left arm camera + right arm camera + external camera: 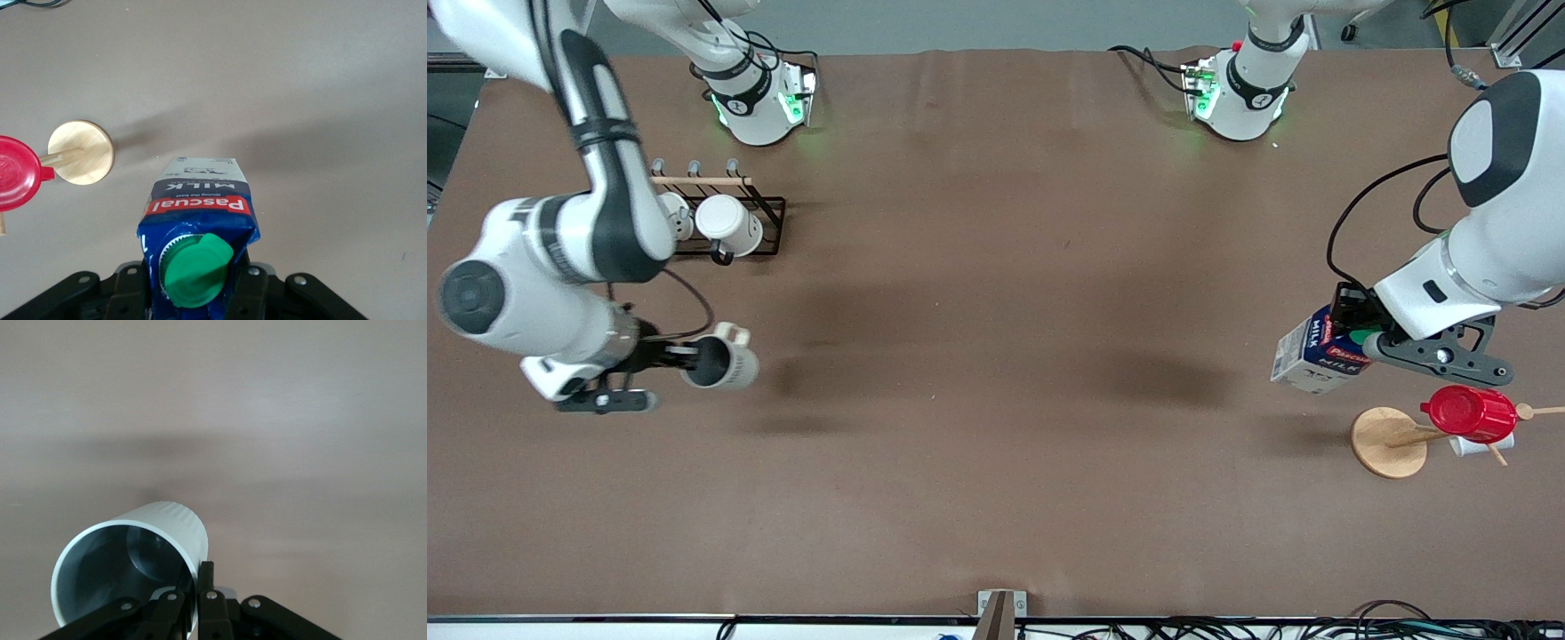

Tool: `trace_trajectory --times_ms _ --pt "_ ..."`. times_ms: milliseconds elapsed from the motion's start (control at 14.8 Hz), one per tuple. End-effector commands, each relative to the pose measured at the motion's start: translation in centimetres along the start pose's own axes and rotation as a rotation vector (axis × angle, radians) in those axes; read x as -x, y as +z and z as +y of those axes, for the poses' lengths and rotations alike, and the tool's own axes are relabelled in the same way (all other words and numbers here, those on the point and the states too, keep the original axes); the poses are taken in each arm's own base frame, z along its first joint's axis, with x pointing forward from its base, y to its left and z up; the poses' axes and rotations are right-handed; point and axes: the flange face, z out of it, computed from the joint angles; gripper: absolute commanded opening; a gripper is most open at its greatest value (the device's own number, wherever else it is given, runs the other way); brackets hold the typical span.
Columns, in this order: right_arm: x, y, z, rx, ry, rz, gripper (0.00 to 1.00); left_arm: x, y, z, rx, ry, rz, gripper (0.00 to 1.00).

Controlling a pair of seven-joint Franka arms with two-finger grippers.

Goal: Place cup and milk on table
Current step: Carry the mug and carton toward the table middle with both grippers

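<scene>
My right gripper (687, 357) is shut on the rim of the cream-beige cup (722, 360), one finger inside and one outside, holding it upright in the air over the brown table (996, 373) at the right arm's end. In the right wrist view the cup (133, 570) shows its grey inside and my gripper (197, 583) pinches its wall. My left gripper (1352, 331) is shut on the top of the milk carton (1316, 351) and holds it upright above the table at the left arm's end. In the left wrist view the milk (199, 220) shows its green cap (197, 270).
A black wire rack (734, 218) with two white mugs (727, 224) stands near the right arm's base. A wooden cup tree on a round disc base (1387, 442) carries a red cup (1469, 413), just nearer the front camera than the held milk.
</scene>
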Motion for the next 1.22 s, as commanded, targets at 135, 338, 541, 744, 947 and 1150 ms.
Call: trace_trajectory --times_ms 135,338,541,744,947,1150 --pt "2.6 -0.4 -14.2 -0.018 0.053 0.094 0.00 -0.4 -1.2 3.7 0.025 -0.008 0.006 0.44" --pt "4.0 0.9 -20.0 -0.042 0.044 0.144 0.00 -1.0 -1.6 7.7 0.044 -0.085 0.016 0.44" --pt "4.7 3.5 -24.0 -0.059 0.029 0.175 0.00 -1.9 -1.0 10.9 0.069 -0.123 0.011 0.44" --pt "6.3 6.4 -28.8 -0.082 0.075 0.198 0.00 -3.0 -0.3 15.4 0.088 -0.159 0.006 0.44" --pt "7.8 9.0 -31.3 -0.066 0.043 0.178 0.01 -3.6 1.7 22.1 0.094 -0.278 -0.019 0.44" --pt "9.4 10.4 -34.1 -0.079 0.007 0.195 0.02 -4.8 3.7 28.1 0.148 -0.474 0.036 0.44"
